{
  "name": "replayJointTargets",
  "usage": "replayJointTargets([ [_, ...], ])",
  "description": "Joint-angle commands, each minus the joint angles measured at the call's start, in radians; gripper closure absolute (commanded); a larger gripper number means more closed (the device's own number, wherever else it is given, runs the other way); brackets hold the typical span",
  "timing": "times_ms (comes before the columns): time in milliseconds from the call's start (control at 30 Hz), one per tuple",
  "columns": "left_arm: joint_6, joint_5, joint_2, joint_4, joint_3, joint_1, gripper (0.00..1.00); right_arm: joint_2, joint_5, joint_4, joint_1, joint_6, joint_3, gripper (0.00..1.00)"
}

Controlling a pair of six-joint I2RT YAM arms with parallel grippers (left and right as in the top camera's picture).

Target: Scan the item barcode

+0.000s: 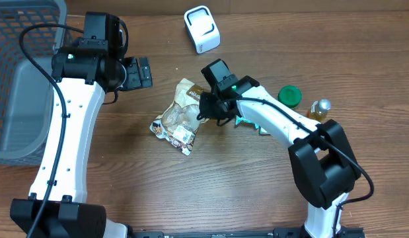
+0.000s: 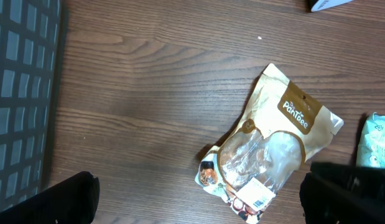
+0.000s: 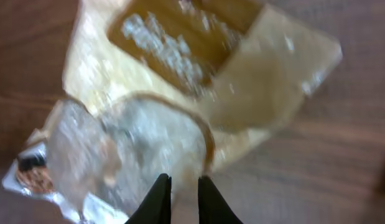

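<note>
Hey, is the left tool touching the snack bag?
Apart. The overhead view shows bare table between the open left tool and the snack bag.

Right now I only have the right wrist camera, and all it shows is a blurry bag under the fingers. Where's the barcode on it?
Observer: A white sticker that looks like the barcode faces up at the snack bag's lower corner, the end away from the brand name.
Operator: Is the left arm in the way?
Observer: No, the left fingers are wide open and empty, off to the bag's left.
Operator: Anything close on my side?
Observer: A green-lidded jar and a small bottle stand on the table right beside your arm.
</note>
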Motion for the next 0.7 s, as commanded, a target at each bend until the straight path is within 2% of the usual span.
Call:
replayJointTargets([
  [0,0.008,0.005,0.008,0.001,0.0,-0.003,0.0,-0.02,-0.051,-0.09,0.003,0.021,-0.01,0.88],
  [167,0.008,0.005,0.008,0.001,0.0,-0.003,0.0,-0.013,-0.053,-0.21,0.027,0.02,-0.023,0.88],
  [567,0.008,0.005,0.008,0.001,0.0,-0.003,0.0,-0.012,-0.055,-0.146,0.111,0.021,-0.128,0.87],
  [667,0.008,0.005,0.008,0.001,0.0,-0.005,0.0,-0.012,-0.06,-0.117,0.135,0.021,-0.128,0.83],
])
